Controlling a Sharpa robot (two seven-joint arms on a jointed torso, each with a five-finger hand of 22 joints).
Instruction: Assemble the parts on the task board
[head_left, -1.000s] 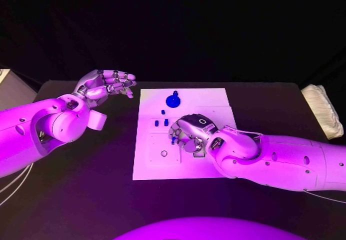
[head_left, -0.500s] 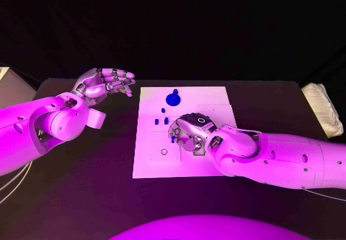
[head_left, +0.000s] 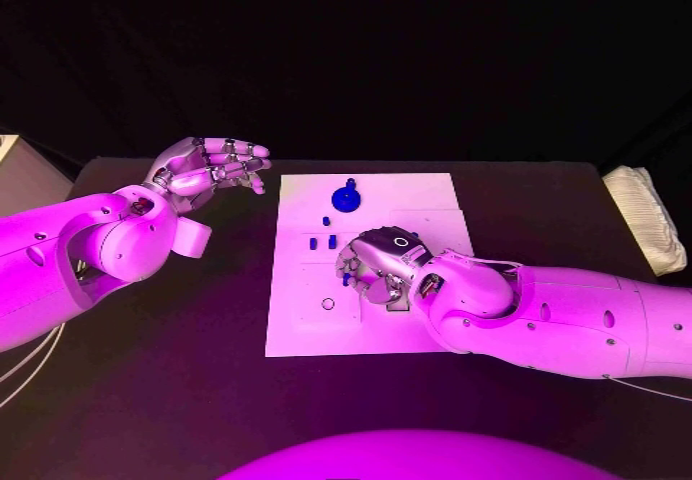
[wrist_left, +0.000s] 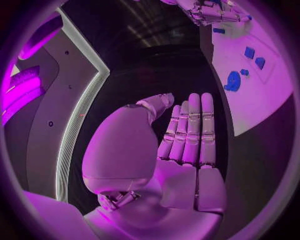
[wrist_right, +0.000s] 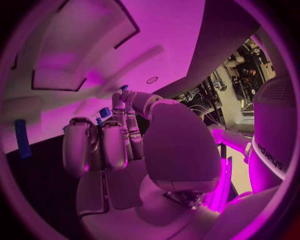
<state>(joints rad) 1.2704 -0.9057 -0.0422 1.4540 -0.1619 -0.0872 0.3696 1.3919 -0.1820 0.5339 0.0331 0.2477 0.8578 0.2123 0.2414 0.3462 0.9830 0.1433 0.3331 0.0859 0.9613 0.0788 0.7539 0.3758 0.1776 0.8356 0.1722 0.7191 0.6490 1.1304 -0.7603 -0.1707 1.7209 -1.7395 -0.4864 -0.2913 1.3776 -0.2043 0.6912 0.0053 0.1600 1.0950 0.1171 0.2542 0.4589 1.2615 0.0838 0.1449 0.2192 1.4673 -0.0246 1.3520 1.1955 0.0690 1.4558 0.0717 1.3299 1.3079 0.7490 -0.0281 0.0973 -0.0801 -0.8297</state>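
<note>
Almost no change since a moment ago: right hand (head_left: 378, 272) still low over board (head_left: 296, 335), fingers curled by small parts (head_left: 320, 243), grasp unclear, insertion probably ongoing; left hand (head_left: 214, 166) empty, half-open, aside.

Change since a second ago: slight upward drift of the whole head view, shared alike by table (head_left: 173, 400), task board (head_left: 310, 330), blue parts (head_left: 346, 198) and both arms. Camera shift, not a move of things.

Left hand (head_left: 214, 168): no separate motion beyond that drift, palm down at the far left of the board.

Right hand (head_left: 378, 268): likewise none discernible, fingers curled over the board's middle.

Last half second: no difference visible anywhere on the board.
</note>
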